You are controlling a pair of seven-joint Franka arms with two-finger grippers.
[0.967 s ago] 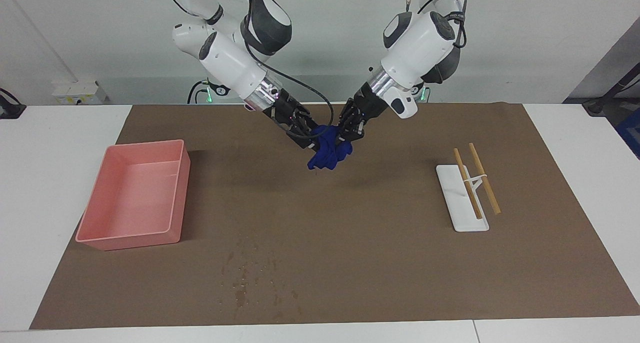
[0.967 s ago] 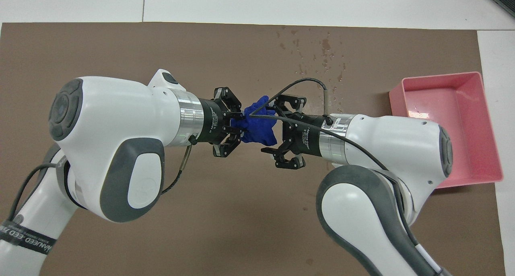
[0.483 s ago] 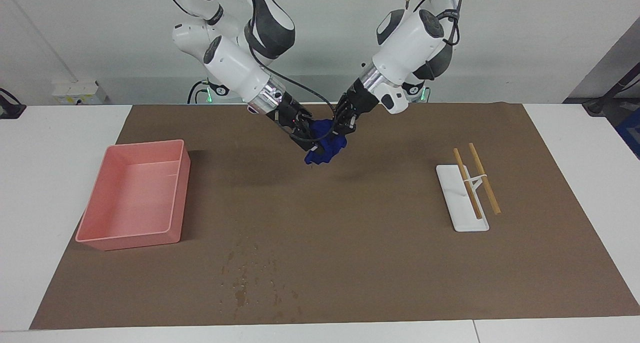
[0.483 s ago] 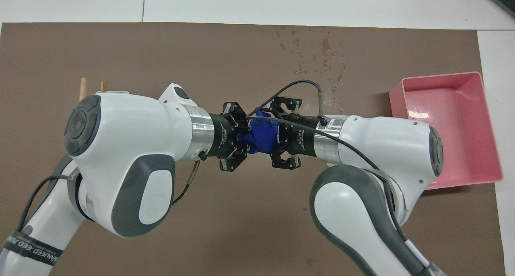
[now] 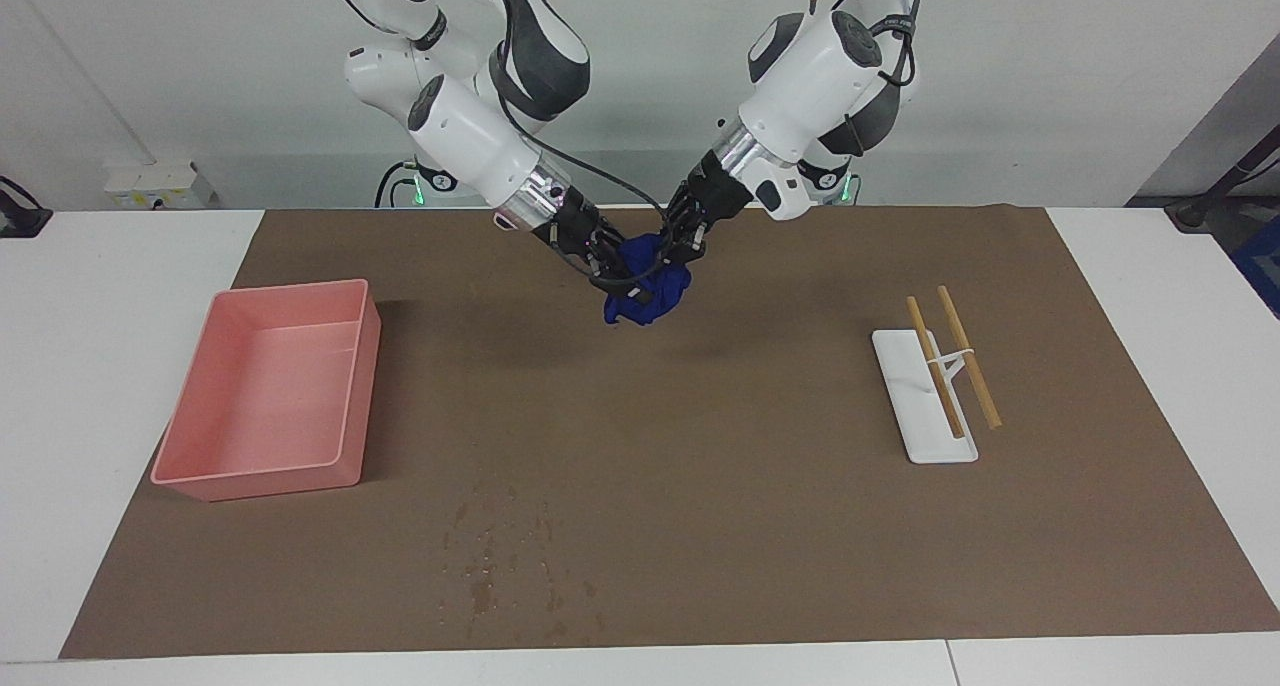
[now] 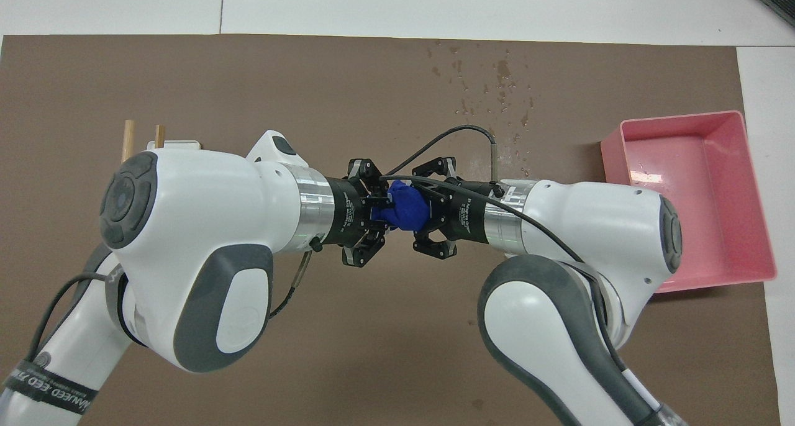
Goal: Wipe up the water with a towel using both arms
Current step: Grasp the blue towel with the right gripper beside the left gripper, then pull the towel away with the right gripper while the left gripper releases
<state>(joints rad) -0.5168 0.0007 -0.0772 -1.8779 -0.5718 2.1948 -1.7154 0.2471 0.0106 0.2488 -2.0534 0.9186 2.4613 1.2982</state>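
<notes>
The towel [image 5: 648, 294] [image 6: 405, 210], a deep-blue crumpled wad, hangs in the air over the middle of the brown mat [image 5: 760, 506], pinched from both sides. My left gripper [image 5: 682, 250] [image 6: 380, 212] is shut on one side of it. My right gripper [image 5: 608, 266] [image 6: 427, 213] has its fingers drawn in on the other side. The water [image 5: 488, 566] [image 6: 497, 86] is a scatter of dark specks on the mat, farther from the robots than the towel and toward the right arm's end.
A pink tub [image 5: 290, 290] [image 6: 677, 118] stands at the right arm's end of the mat. A white holder [image 5: 925, 421] [image 6: 175, 144] with two wooden chopsticks [image 5: 968, 361] [image 6: 128, 139] lies toward the left arm's end. A black cable [image 6: 463, 130] loops over the right wrist.
The right gripper's wide-open fingers have drawn in on the towel. Both grippers have moved closer together, squeezing the wad smaller, and the towel has shifted slightly toward the robots.
</notes>
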